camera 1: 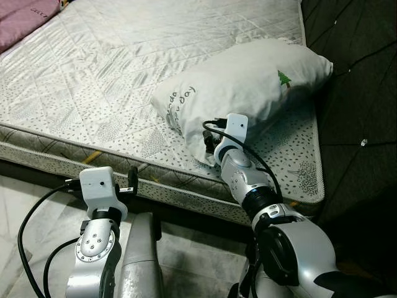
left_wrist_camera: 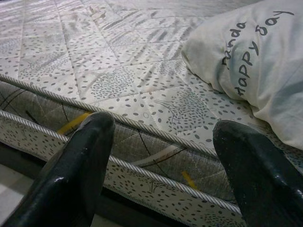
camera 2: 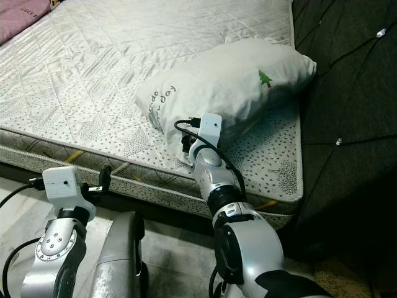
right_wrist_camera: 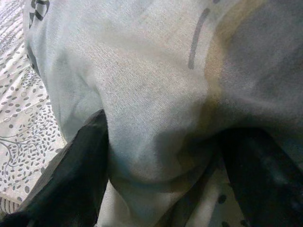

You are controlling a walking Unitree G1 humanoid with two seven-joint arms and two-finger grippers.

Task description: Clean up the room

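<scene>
Head views: a plump white fabric pillow (camera 1: 242, 87) printed with grey lettering and a small green tree lies on the grey-patterned quilted mattress (camera 1: 111, 93), toward its 3 o'clock side near the corner. The right gripper (camera 1: 209, 144) presses into the pillow's 6 o'clock edge. Left wrist view: the left gripper (left_wrist_camera: 163, 165) hangs spread wide and empty before the mattress edge. Right wrist view: both black fingers (right_wrist_camera: 80, 175) straddle a bulge of pillow fabric, still wide open, not yet pinching the cloth. A shallow pinch could slip, dropping the pillow floorward.
</scene>
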